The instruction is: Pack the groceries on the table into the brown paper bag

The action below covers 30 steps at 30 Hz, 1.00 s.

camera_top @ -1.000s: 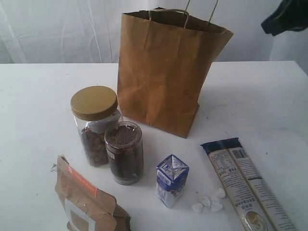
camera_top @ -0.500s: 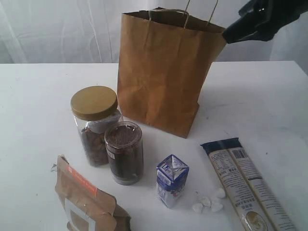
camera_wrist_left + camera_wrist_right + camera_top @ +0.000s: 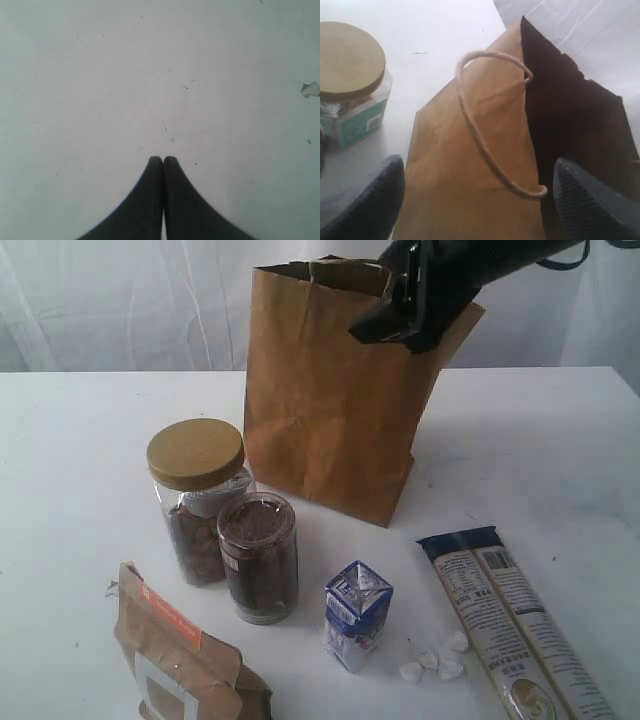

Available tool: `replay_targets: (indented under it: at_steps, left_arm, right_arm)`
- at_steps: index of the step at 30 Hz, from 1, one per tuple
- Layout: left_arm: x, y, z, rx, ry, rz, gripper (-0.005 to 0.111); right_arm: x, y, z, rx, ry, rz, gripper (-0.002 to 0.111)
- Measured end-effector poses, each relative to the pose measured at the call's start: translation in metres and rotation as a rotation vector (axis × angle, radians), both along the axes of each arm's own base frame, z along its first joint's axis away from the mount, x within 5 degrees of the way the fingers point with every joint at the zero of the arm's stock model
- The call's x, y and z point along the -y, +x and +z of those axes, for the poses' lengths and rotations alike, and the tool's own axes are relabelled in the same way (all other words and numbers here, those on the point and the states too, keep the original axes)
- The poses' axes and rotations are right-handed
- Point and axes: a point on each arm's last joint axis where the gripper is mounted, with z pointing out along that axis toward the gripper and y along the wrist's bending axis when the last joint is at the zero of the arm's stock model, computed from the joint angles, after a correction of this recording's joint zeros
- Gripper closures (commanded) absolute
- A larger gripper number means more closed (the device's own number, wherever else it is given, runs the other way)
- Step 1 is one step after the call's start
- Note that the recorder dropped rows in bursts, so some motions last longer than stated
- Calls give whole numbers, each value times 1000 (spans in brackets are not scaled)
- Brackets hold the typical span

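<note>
R gripper (image 3: 392, 325) jaws wide, empty, over bag (image 3: 330, 410) mouth, far centre. L gripper (image 3: 163, 161) shut, empty, over table (image 3: 100, 75). Unpacked, near side: tan-lid jar (image 3: 195, 455), dark jar (image 3: 258, 558), carton (image 3: 356, 615), pouch (image 3: 172, 652), packet (image 3: 510, 625).

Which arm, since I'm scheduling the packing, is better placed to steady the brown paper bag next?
Right, probably. The right gripper, jaws open, hangs at the mouth of the brown paper bag, with the cord handle between its jaws. The left gripper is shut over the table, with no bag in its view.
</note>
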Motion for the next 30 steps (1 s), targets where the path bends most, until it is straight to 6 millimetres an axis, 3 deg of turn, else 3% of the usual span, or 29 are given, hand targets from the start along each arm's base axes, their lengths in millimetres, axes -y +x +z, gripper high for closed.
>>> replay_targets:
  at_steps: [8,12,17,24,30]
  left_arm:
    - [0,0,1,12,1,-1,107]
    - [0,1,2,26,2,-2,107]
    - [0,1,3,31,3,-2,107]
    - [0,1,3,33,3,-2,107]
    - [0,1,3,33,3,-2,107]
  right_arm:
    - [0,13,-1,72,22,-83,32]
    - [-3,22,-17,37,12,-86,36]
    - [-8,29,-36,-42,9,-67,56]
    - [-10,20,-33,-131,48,-49,108]
    - [-10,3,-31,-239,21,34,108]
